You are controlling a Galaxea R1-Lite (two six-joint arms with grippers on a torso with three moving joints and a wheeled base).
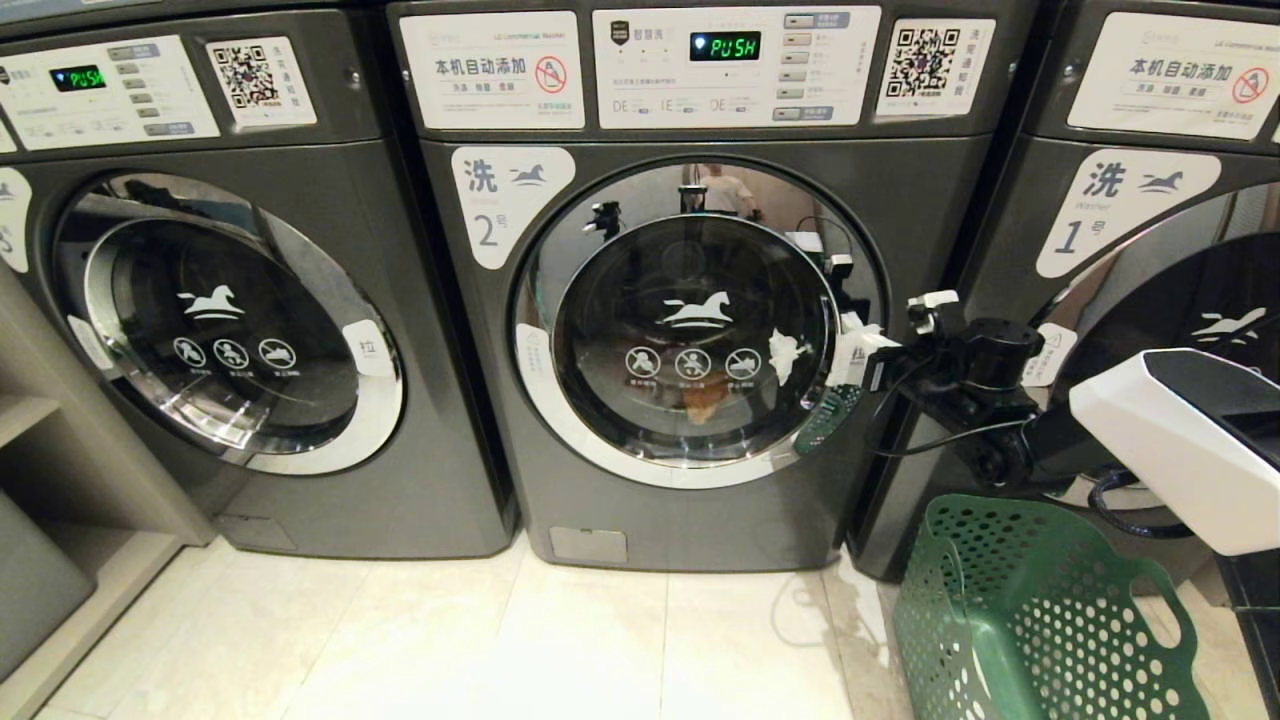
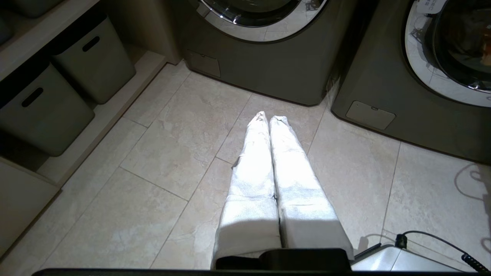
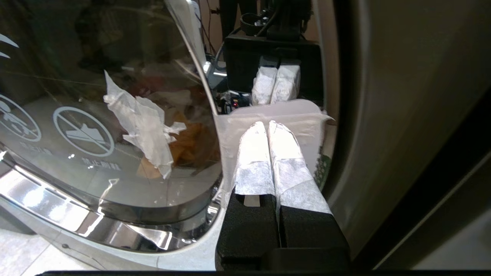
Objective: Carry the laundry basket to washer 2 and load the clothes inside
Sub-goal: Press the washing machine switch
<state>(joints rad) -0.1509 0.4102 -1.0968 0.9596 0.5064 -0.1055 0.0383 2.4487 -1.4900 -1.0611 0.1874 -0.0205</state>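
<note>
Pale beige floor tiles [image 1: 560,640] ran up to a row of three dark grey front-loading machines. At the centre of the head view stood washer 2 [image 1: 690,330], dark grey, with a white label bearing a blue "2" at about ten o'clock from its round chrome-rimmed glass door [image 1: 695,330]; the door was shut, and a green "PUSH" display [image 1: 725,45] glowed on the panel above. Behind the glass lay the clothes [image 1: 705,395], of which a yellow-orange garment low in the drum could be made out, past a torn piece of white paper or tape stuck on the pane; a pink-red piece could not be told for certain. An identical machine marked "1" [image 1: 1140,250] stood at three o'clock from washer 2, and a third grey washer [image 1: 230,320] at nine o'clock.

At five o'clock from the door, on the floor before washer 1, sat the laundry basket [image 1: 1030,620], green perforated plastic with cut-out handles, tilted, and nothing showed in the part of it in view.

The right gripper [image 3: 268,126], its white-wrapped fingers [image 3: 253,153] pressed together with nothing between them, reached in from the right to the three o'clock edge of the door, its tips at the pale translucent handle tab [image 3: 303,115] there; whether they touched it I cannot tell.

The left gripper [image 2: 268,119], likewise closed and empty, pointed down over bare tile in front of the third washer, with grey storage bins [image 2: 69,76] on a low shelf off to its side.
</note>
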